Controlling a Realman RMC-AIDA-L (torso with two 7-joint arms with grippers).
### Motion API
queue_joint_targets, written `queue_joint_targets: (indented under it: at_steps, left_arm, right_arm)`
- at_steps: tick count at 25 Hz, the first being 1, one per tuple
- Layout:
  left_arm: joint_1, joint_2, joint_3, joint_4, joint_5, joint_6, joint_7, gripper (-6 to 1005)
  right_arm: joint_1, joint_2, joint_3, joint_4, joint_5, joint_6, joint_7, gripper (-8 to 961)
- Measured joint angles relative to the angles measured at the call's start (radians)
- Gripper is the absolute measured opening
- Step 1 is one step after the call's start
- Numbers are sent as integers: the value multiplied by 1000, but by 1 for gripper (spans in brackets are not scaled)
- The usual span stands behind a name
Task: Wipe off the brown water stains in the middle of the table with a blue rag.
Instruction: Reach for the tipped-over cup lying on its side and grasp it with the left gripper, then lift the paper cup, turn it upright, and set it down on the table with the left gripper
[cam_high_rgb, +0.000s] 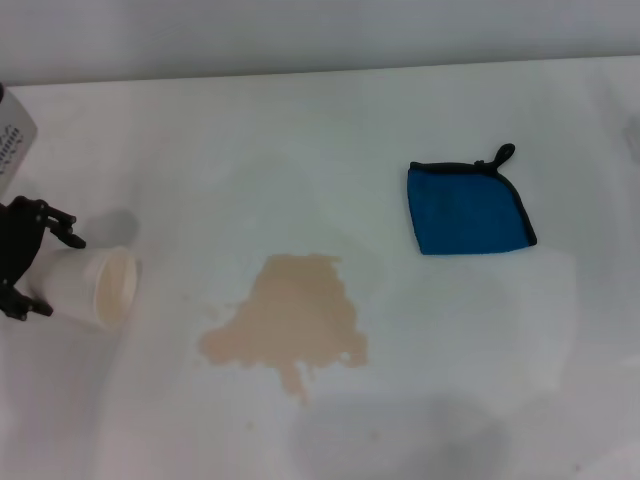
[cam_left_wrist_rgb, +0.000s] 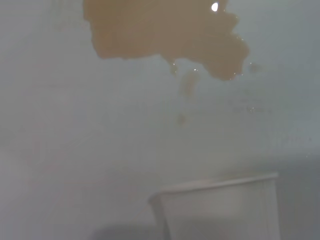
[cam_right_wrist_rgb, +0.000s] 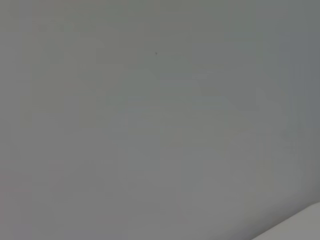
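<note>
The brown water stains (cam_high_rgb: 295, 318) form a tan puddle with small drips on the white table (cam_high_rgb: 300, 130), near the middle front. They also show in the left wrist view (cam_left_wrist_rgb: 165, 30). The blue rag (cam_high_rgb: 467, 207), folded, with black edging and a loop, lies flat to the right and farther back, untouched. My left gripper (cam_high_rgb: 58, 275) is at the left edge, its black fingers (cam_high_rgb: 60, 228) open around a white paper cup (cam_high_rgb: 95, 288) lying tipped on its side, mouth towards the stain. The cup also shows in the left wrist view (cam_left_wrist_rgb: 220, 207). My right gripper is out of view.
A white and grey part of my left arm, with printing (cam_high_rgb: 12, 132), shows at the far left edge. The table's back edge (cam_high_rgb: 320, 72) meets a grey wall. The right wrist view shows only a plain grey surface and a pale corner (cam_right_wrist_rgb: 300, 227).
</note>
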Motion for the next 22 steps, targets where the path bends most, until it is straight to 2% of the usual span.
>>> queue_joint_targets:
  at_steps: [17,20,22]
  left_arm:
    - [14,-29,0,18,-7,-26,-72,873]
    - [17,-39,0,-3,-42,-27,-84,774]
    - [16,-45,0,-25,-61,-27,-110,751]
  right_arm:
    - [-2,-2,0,1,0,0,-3,870]
    - [-6,-2,0,2,0,0,-3,870]
    - [-9,-2,0,2,-1,0,-4,870]
